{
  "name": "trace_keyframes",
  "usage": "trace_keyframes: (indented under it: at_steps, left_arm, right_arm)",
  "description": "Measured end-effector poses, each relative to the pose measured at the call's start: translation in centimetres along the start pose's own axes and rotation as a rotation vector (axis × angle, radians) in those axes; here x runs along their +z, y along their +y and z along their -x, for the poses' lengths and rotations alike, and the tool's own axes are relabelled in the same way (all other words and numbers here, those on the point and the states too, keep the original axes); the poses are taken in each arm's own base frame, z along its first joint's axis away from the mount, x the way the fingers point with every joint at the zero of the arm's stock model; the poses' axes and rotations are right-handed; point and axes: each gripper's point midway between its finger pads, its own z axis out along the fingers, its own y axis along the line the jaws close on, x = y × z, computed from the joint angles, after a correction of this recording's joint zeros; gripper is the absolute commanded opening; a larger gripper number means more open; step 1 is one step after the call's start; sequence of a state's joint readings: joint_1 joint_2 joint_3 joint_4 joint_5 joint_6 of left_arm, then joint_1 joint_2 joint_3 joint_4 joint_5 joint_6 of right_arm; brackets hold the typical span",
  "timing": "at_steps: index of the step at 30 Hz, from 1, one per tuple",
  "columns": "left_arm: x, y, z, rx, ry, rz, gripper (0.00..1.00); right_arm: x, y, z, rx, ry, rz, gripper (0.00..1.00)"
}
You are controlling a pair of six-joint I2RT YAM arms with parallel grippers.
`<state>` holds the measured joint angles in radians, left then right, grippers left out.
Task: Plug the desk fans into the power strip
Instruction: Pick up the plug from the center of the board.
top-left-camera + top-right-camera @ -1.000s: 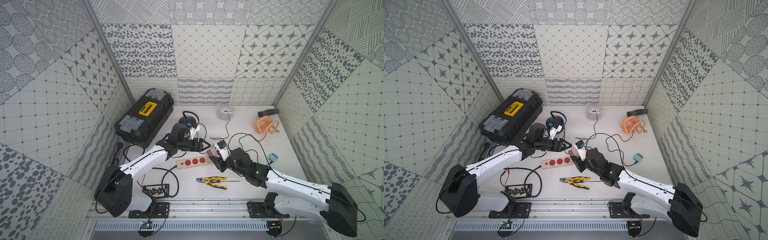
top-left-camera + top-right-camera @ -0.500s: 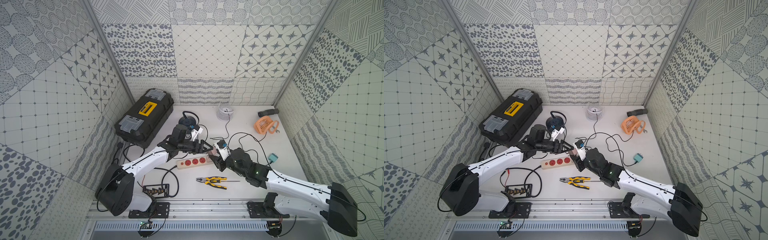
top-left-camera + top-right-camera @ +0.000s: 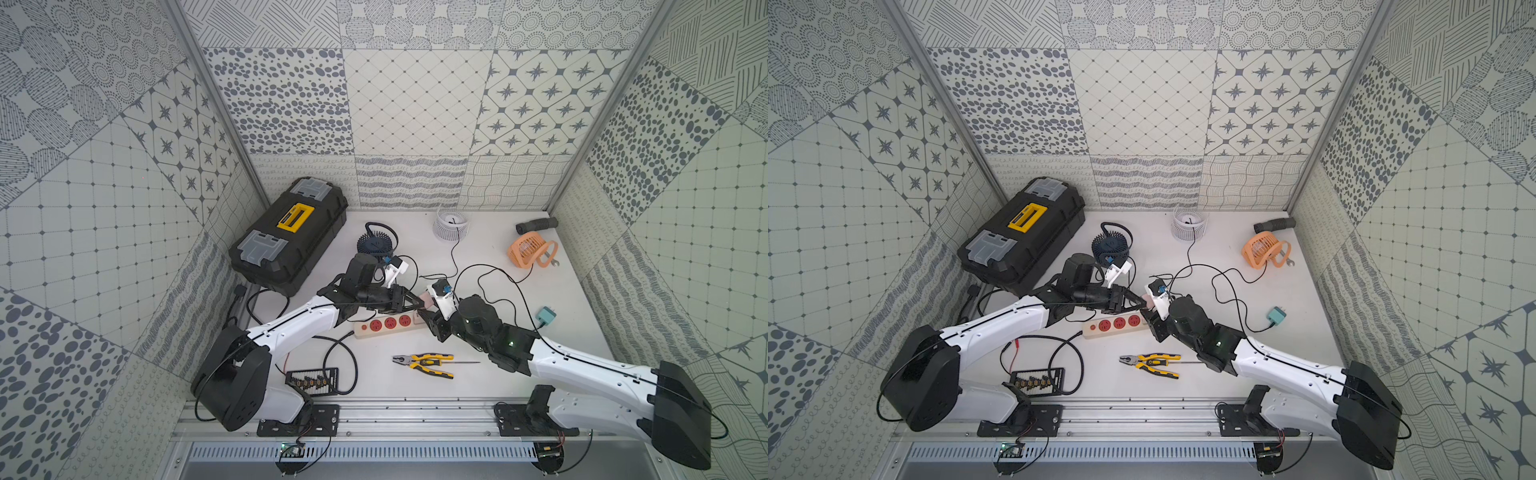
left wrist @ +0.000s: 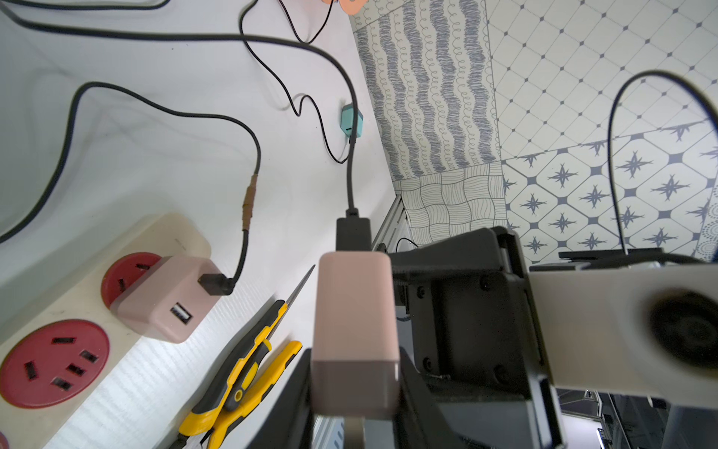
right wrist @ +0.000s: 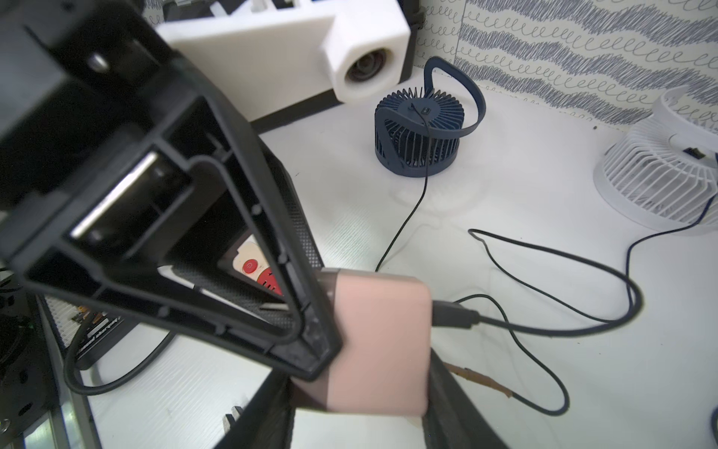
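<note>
Both sides pinch the pink adapter
The left gripper and right gripper clamp it, prongs hidden; the power strip lies mid-table, the end beneath them covered in both top views.

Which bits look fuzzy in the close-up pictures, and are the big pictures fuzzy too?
Left wrist view: the white camera is too near, so it blurs; the table looks washed out. Right wrist view: the black finger blurs near the lens; the adapter is clearer. Both top views: sharp.
</note>
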<state>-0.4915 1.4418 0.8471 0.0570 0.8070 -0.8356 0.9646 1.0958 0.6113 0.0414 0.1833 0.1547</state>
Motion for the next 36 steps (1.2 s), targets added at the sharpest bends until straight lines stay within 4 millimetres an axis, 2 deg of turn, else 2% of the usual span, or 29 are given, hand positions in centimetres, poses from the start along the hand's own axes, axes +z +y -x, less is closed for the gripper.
trace_keyframes:
  at_steps: [2,6,9,11,15,18,22,29,36]
  left_arm:
    - [0.2,0.1,0.0,0.000,-0.002,-0.002,0.06]
    - [0.2,0.1,-0.1,-0.003,-0.004,-0.005,0.00]
    - [-0.1,-0.5,0.1,0.012,-0.017,-0.011,0.00]
    - [-0.5,-0.9,0.5,0.031,-0.034,-0.010,0.00]
    - [-1.9,-1.8,1.6,0.083,-0.087,-0.015,0.00]
    - [-3.2,-2.2,2.4,0.108,-0.127,-0.022,0.00]
    - [-4.8,-3.4,2.8,0.169,-0.167,-0.067,0.00]
    - [-6.1,-6.9,2.1,0.292,-0.151,-0.212,0.00]
    - [-6.7,-9.8,0.6,0.386,-0.091,-0.335,0.00]
  right_arm:
    - [0.0,0.0,-0.2,0.006,0.009,-0.002,0.47]
    - [-0.1,-0.1,-0.5,0.034,0.028,-0.004,0.81]
    - [-0.5,-0.3,-0.1,0.088,0.024,0.009,0.90]
    - [-1.3,-0.8,1.0,0.150,-0.006,0.038,0.92]
    - [-3.4,-2.5,3.6,0.286,-0.084,0.114,0.92]
    - [-4.4,-2.7,4.8,0.381,-0.103,0.221,0.92]
    - [-5.6,-1.4,5.8,0.486,-0.095,0.399,0.89]
    - [-7.4,1.4,6.9,0.561,-0.055,0.625,0.85]
    - [-8.0,2.7,8.7,0.584,-0.043,0.738,0.70]
